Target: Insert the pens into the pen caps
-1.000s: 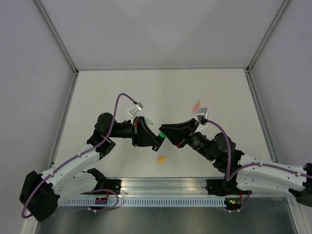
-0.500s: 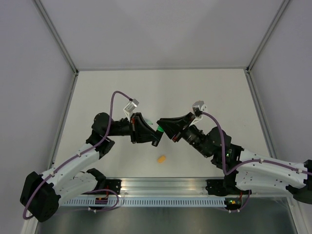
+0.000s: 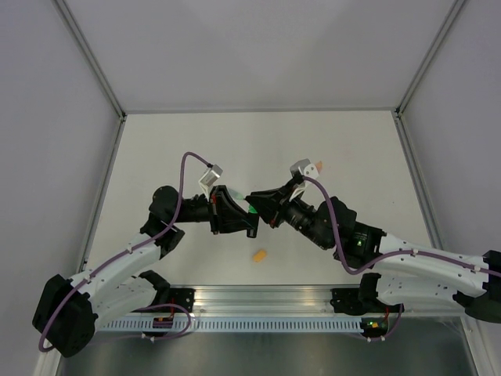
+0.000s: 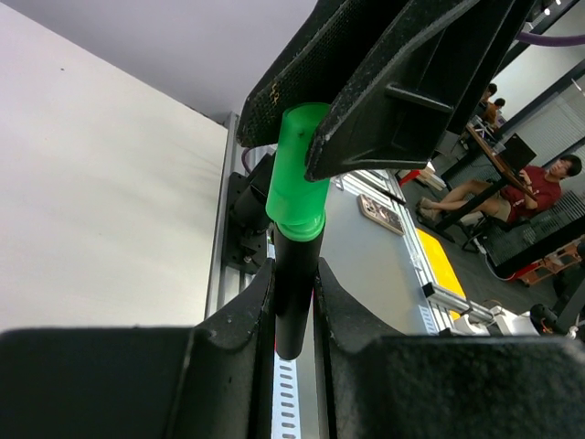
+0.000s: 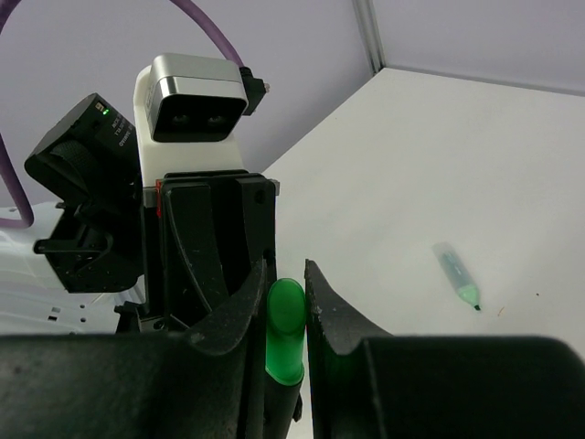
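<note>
- Left gripper (image 4: 294, 293) clamps black pen (image 4: 294, 251); right gripper (image 5: 285, 274) pinches green cap (image 4: 299, 174) over its tip.
- Orange cap (image 3: 259, 254) on the table at 6 o'clock of them; pink pen (image 3: 318, 165) at 2, half hidden.

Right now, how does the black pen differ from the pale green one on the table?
The black pen is opaque and held aloft by the left gripper; the pale green pen is translucent and lies on the table. The black pen wears a green cap pinched by the right gripper; the pale green pen's tip is bare. Both are stubby.
</note>
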Robot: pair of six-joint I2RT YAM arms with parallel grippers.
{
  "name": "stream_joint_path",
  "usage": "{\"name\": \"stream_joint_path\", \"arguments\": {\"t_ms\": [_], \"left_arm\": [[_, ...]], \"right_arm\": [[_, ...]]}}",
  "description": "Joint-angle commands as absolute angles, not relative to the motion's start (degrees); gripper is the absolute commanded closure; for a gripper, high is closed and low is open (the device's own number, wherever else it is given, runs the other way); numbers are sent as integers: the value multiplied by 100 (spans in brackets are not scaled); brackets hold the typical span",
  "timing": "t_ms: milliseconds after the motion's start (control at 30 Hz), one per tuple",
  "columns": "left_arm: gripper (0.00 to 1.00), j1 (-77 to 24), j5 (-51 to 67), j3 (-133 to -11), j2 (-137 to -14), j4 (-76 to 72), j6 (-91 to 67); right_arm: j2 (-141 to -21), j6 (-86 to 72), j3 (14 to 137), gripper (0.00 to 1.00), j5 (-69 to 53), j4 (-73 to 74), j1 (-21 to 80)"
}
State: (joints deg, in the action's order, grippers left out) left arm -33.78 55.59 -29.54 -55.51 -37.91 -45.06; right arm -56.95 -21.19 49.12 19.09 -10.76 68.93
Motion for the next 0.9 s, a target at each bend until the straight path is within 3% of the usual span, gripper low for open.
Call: {"name": "stream_joint_path", "arguments": {"t_ms": [0, 167, 367, 567, 767, 867], "left_arm": [[98, -3287, 4904, -2979, -5555, -4508, -4622], [98, -3287, 5062, -2997, -5660, -4807, -4869], [98, -3287, 5194, -2988, -5660, -4896, -4896], [98, -3296, 5361, -2979, -5739, -4983, -4922], [98, -3296, 5432, -2953, -5792, -5132, -4983], [98, -3296, 5484, -2927, -5783, -5273, -5062]], "right_arm": [[-5494, -2039, 4738, 100, 1002, -686, 7137], [-5265, -1925, 4526, 99, 818, -677, 7128], [-5195, -1802, 4632, 73, 878, -475, 7128], [-5177, -1740, 4790, 56, 1019, -439, 7137], [-5256, -1723, 4957, 52, 993, -422, 7137], [-5273, -1731, 4931, 57, 993, -439, 7128]]}}
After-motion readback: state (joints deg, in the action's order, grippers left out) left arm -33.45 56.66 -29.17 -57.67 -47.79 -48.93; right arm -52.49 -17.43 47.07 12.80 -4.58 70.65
